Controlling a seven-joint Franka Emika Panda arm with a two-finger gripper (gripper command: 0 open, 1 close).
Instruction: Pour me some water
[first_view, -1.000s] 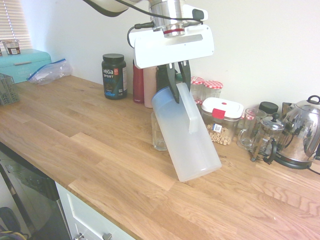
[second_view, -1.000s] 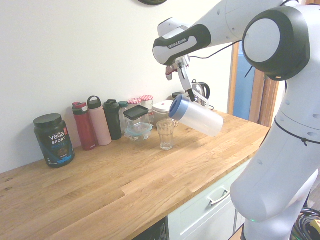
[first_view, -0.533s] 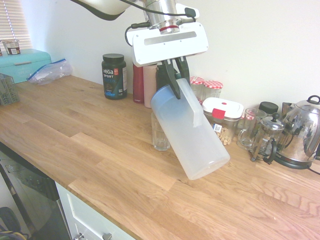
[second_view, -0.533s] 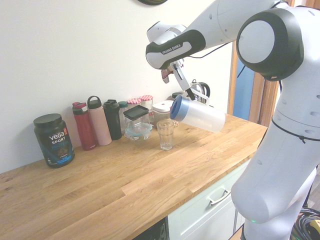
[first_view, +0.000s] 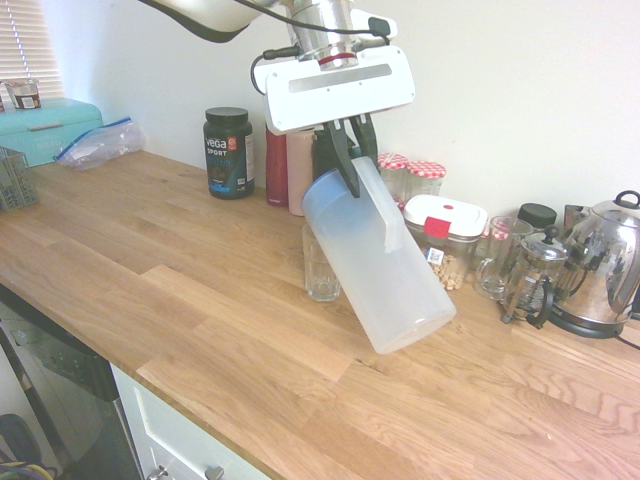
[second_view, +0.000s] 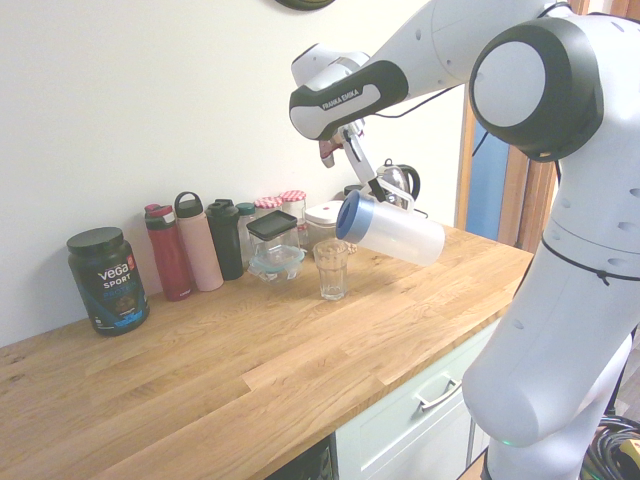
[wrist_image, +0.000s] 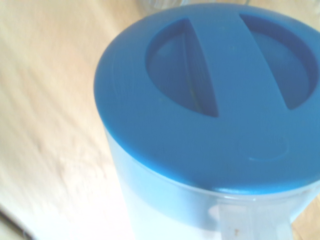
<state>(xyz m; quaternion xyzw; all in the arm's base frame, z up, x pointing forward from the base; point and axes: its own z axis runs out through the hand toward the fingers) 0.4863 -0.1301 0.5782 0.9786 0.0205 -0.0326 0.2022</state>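
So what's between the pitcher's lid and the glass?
Nothing: in the second exterior view, the pitcher lid hangs just above the glass, bare air between.

A wooden counter (first_view: 200, 310) bears a glass (first_view: 320, 268), bottles, jars.

You see soft, bright daylight in both exterior views; the white wall (first_view: 520, 90) is almost washed out. Shadows on the worktop (second_view: 200, 380) are weak. Its edges bend slightly from the wide lens. In the wrist view the blue lid (wrist_image: 210, 100) looks soft and the wood behind is blurred.
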